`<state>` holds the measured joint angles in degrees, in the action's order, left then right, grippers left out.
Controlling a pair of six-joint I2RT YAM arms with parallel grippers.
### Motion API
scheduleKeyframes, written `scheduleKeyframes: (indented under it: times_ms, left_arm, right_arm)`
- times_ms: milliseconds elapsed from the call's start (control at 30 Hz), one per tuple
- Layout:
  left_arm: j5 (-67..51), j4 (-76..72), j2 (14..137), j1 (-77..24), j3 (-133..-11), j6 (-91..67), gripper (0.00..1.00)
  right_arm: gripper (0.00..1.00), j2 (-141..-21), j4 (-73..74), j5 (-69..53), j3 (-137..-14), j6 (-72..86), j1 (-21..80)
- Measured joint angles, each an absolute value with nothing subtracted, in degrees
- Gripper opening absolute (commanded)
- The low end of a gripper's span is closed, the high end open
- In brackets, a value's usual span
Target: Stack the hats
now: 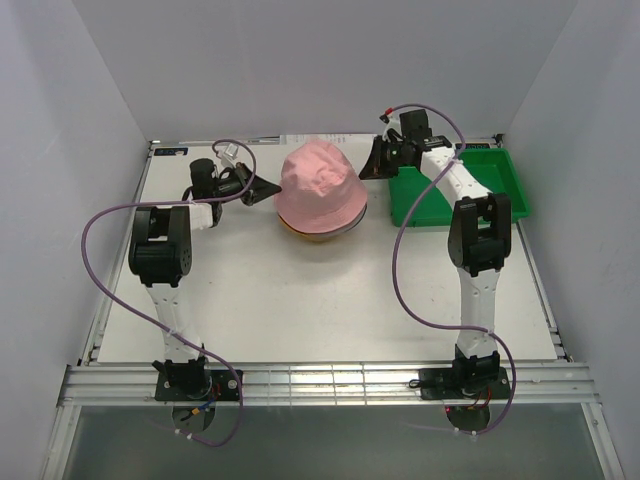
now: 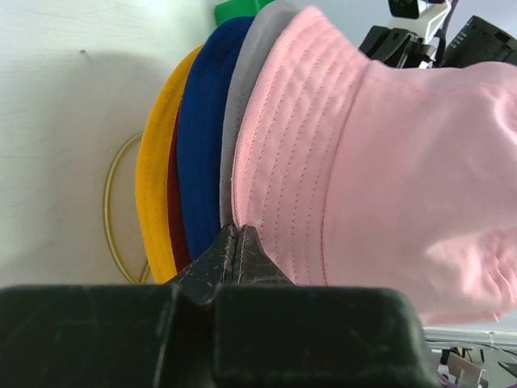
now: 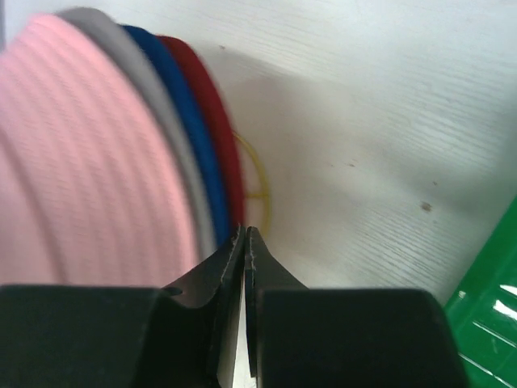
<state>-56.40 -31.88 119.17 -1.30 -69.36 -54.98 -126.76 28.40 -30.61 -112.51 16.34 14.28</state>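
Stack: pink hat (image 1: pixel 318 180) on top, then grey hat (image 2: pixel 242 97), blue hat (image 2: pixel 206 145), dark red hat (image 2: pixel 176 218) and yellow hat (image 2: pixel 153 186), nested over a gold wire stand (image 2: pixel 106 198) on the counter (image 1: pixel 330 310), between the two pairs of jaws.
Left jaws: closed, whether on a brim or not unclear; tips right at the grey and pink brims, contact unclear.
Right jaws: clenched, empty; just beside the stack's opposite side, dark red brim nearest.
Green bin (image 1: pixel 500 185): beside the right jaws, away from the hats.

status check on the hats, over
Left gripper closed right at the grey and pink brims, contact or hold unclear. Right gripper shut, empty, opposite side. All five stacked, pink hat on top. Green bin apart, not blocking.
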Motion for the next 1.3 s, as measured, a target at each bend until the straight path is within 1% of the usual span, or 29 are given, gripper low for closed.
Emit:
scheduleKeyframes:
  times_ms: [167, 400, 500, 533, 633, 733, 800, 867, 1033, 1300]
  left_arm:
    - [-56.4, -29.06, 120.33, 0.36, -69.36, -53.41, 0.0]
    - [-56.53, -25.19, 120.44, 1.23, -71.48, -52.1, 0.01]
    - [-56.49, -23.44, 120.44, 1.28, -72.4, -51.72, 0.01]
    - [-56.47, -23.05, 120.42, 1.28, -72.66, -51.68, 0.01]
    - [-56.45, -22.15, 120.42, 1.28, -73.12, -51.68, 0.02]
    - [-56.38, -21.26, 120.31, 1.28, -73.49, -51.72, 0.04]
    - [-56.36, -20.93, 120.31, 1.28, -73.91, -51.72, 0.04]
    - [-56.29, -20.62, 120.25, 1.28, -74.28, -51.75, 0.04]
    - [-55.9, -19.88, 120.2, 1.39, -75.44, -52.01, 0.02]
    - [-55.22, -19.62, 119.66, 1.39, -75.85, -52.42, 0.01]
  right_arm:
    - [0.08, -126.93, 30.15, -28.18, -109.84, 16.1, 12.99]
    - [0.09, -126.89, 30.74, -27.33, -109.86, 16.27, 12.12]
    - [0.18, -126.87, 31.53, -27.33, -110.61, 16.6, 12.14]
    - [0.25, -126.74, 31.57, -27.35, -110.63, 16.82, 12.14]
    - [0.34, -125.34, 31.62, -27.29, -109.95, 18.31, 12.23]
    - [0.4, -121.89, 31.68, -27.33, -107.59, 20.49, 12.23]
    - [0.41, -118.41, 31.09, -27.53, -104.68, 22.31, 12.23]
    - [0.44, -114.89, 29.19, -28.36, -101.25, 24.18, 12.23]
    - [0.51, -105.45, 19.84, -32.69, -88.36, 32.03, 12.43]
    - [0.56, -102.41, 8.38, -34.89, -75.85, 41.58, 15.42]
